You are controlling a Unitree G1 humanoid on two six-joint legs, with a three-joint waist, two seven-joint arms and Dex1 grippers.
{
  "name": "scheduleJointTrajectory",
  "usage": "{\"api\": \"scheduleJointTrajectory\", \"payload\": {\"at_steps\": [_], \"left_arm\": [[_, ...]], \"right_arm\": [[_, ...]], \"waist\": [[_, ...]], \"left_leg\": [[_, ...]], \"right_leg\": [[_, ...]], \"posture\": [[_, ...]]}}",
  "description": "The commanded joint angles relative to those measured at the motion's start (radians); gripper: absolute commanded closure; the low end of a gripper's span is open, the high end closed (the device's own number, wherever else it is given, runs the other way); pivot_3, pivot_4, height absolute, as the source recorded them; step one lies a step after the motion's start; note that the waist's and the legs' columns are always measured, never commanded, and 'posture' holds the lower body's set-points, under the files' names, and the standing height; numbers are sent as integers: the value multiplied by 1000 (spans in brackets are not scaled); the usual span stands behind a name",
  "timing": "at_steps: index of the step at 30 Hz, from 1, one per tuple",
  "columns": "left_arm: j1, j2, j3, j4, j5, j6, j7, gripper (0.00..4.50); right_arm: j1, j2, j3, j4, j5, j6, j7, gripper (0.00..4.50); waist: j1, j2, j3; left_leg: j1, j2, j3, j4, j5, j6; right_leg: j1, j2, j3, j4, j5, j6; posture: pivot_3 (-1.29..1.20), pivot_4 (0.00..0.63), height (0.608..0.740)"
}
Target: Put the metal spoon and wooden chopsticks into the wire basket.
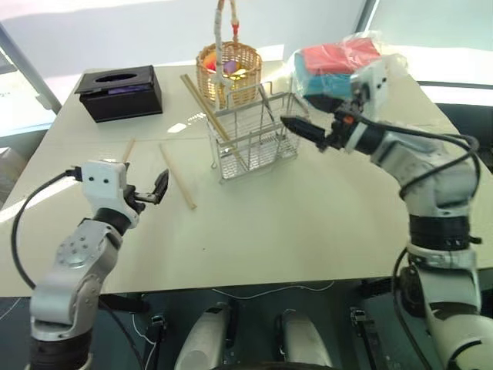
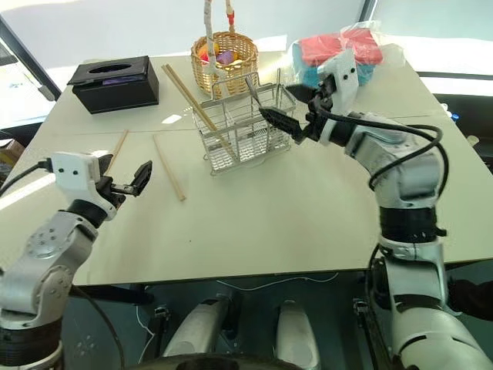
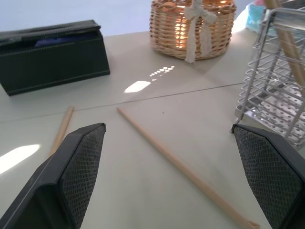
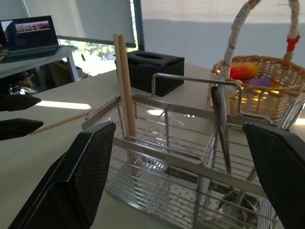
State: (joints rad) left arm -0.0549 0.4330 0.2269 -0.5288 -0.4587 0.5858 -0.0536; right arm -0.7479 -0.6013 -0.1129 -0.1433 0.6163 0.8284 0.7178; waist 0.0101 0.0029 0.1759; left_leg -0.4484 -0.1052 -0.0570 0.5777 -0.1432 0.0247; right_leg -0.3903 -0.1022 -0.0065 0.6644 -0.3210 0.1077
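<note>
Just ahead of the left gripper's [image 1: 159,187] spread, empty jaws lie two chopsticks [image 1: 178,175]; next, closing on one. The right gripper [image 2: 291,118], jaws released, hangs beside the wire basket [image 1: 254,136] holding the spoon [image 4: 220,125].

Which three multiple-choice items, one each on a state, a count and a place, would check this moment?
1. The left gripper with two black fingers is:
A. shut on a chopstick
B. open and empty
C. shut on the spoon

2. How many pale wooden chopsticks lie on the beige table?
A. none
B. four
C. two

3. Where is the shiny metal spoon?
A. in the left gripper
B. standing in the silver wire basket
C. flat on the table

Key: 1 B, its fingers stand apart with nothing between them; 2 C, two sticks lie near the left gripper; 3 B, its handle rises from a basket compartment.
</note>
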Motion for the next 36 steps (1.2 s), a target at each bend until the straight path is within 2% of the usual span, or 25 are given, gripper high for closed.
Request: {"api": "scheduleJointTrajectory", "payload": {"at_steps": [1, 6, 9, 13, 23, 28, 36], "left_arm": [[-25, -42, -24, 40, 82, -61, 37, 0], [-85, -118, -64, 148, 188, -91, 100, 0], [-136, -148, -101, 233, 244, -107, 110, 0], [-210, -206, -125, 360, 302, -162, 136, 0], [-364, -347, -22, 497, 282, -103, 271, 0], [-483, -363, 25, 577, 265, 33, 325, 0], [-563, -339, -4, 581, 255, 151, 257, 0]], "right_arm": [[7, -117, -68, -152, 176, 177, 90, 85], [18, -280, -98, -261, 368, 336, 199, 85], [25, -308, -88, -277, 391, 342, 207, 85], [61, -279, -42, -292, 336, 283, 175, 85], [95, -251, -14, -294, 321, 236, 140, 85], [89, -223, 8, -279, 299, 210, 125, 85], [91, -183, 23, -268, 269, 172, 99, 85]], "waist": [[5, 0, 0], [5, -5, 1], [3, -6, 1], [5, -8, 2], [6, -9, 2], [6, -9, 2], [7, -10, 2]], "left_leg": [[0, 0, 0, 0, 0, 0], [-7, 0, 0, 4, -1, 2], [-10, 0, 0, 8, -2, 3], [-13, 0, 0, 15, -4, 6], [-16, -2, 0, 19, -5, 8], [-16, -2, 0, 20, -5, 8], [-16, -2, 0, 20, -4, 10]], "right_leg": [[0, 0, 0, 0, 0, 0], [1, -1, -1, -2, 0, 0], [0, 0, -2, -2, 0, 1], [-1, 0, -2, -2, 2, 3], [-2, -1, -2, -2, 5, 10], [-1, 0, -3, -2, 6, 11], [-1, 0, -2, -1, 6, 11]], "posture": [[0, 150, 740], [0, 150, 740], [0, 150, 740], [0, 150, 740], [0, 150, 740], [0, 150, 740], [0, 150, 740]]}}
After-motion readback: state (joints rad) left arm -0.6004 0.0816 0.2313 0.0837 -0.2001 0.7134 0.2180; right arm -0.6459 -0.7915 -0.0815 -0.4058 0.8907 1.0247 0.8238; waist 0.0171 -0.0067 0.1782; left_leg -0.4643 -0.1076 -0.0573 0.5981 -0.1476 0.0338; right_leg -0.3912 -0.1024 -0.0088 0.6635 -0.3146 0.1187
